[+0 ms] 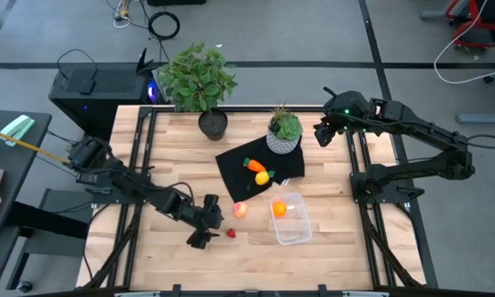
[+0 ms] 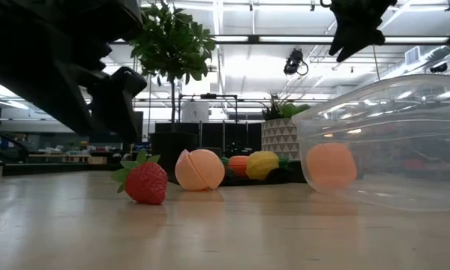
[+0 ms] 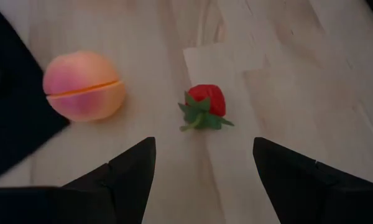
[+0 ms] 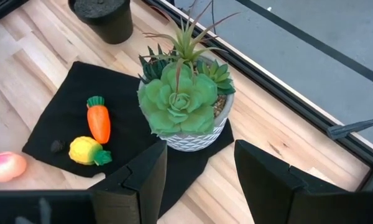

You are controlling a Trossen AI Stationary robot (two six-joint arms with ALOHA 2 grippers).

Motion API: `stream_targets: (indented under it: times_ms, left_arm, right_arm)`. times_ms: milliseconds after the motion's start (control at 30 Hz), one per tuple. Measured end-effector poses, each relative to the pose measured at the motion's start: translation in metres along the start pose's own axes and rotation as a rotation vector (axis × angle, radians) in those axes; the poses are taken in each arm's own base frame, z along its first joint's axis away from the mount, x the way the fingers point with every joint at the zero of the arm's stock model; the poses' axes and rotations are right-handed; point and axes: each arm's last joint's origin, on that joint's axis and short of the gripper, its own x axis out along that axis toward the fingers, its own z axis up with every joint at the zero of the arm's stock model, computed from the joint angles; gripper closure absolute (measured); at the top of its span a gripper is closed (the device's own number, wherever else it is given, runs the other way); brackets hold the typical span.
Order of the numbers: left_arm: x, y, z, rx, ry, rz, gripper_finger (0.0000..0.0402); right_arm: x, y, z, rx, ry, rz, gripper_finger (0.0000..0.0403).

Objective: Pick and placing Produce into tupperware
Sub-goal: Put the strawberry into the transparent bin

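Listing the items ahead of the left gripper [image 3: 204, 163], whose fingers stand wide apart and empty just above the worktop [image 1: 165, 148]:

Strawberry [image 3: 204, 106]: tiny, red, green leafy cap. Lies directly ahead of the gripper, centred on the gap between the fingers, cap end turned toward it. Likely light, hard plastic, smooth and prone to slip or skitter when pinched; a hold across the red body, not the thin leaves, looks safest. It sits low, so the fingertips would have to come almost to the wood.

Pinkish-red ball [image 3: 82, 85]: ahead and off to one side of the gripper, near the strawberry but apart from it. A seam runs round its middle, so it may split in halves if squeezed across that line. Round, so liable to roll.

Tupperware [image 1: 291, 219]: clear, thin-walled, probably light enough to slide if bumped. It lies beyond the strawberry from the left gripper, with open wood between. The orange ball [image 1: 279, 209] already rests inside.

Carrot [image 4: 99, 122] and yellow piece [image 4: 87, 150]: side by side on the black mat [image 4: 56, 118], farther off, near the succulent pot [image 4: 186, 102].

Room: bare wood surrounds the strawberry on all sides; the mat edge is close to the ball. The front worktop edge is not far behind the gripper.

Right gripper [image 4: 202, 177]: fingers open, empty, held high over the far right corner, beside the succulent.
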Motion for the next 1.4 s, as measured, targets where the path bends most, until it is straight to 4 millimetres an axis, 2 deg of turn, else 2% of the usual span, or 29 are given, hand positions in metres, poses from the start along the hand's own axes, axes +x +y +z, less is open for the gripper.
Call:
stream_targets:
  times_ms: [400, 667, 967, 1233, 1400]
  left_arm:
    - [0.006, 0.03, 0.005, 0.105, 0.015, -0.175, 0.0149]
    - [0.006, 0.043, 0.006, 0.176, 0.003, -0.21, 0.0157]
    - [0.025, 0.046, -0.001, 0.2, 0.023, -0.214, 0.0157]
    - [0.031, 0.044, 0.004, 0.224, -0.041, -0.231, 0.0159]
    - [0.036, 0.044, 0.001, 0.223, -0.024, -0.241, 0.0162]
  right_arm:
    - [0.0, 0.0, 0.0, 0.009, 0.001, 0.008, 0.0208]
    - [0.0, 0.001, 0.0, 0.012, 0.007, 0.024, 0.0208]
    - [0.0, 0.001, 0.0, 0.022, 0.008, 0.025, 0.0208]
    - [0.0, 0.001, 0.0, 0.027, 0.007, 0.025, 0.0208]
    - [0.0, 0.001, 0.0, 0.027, 0.007, 0.025, 0.0208]
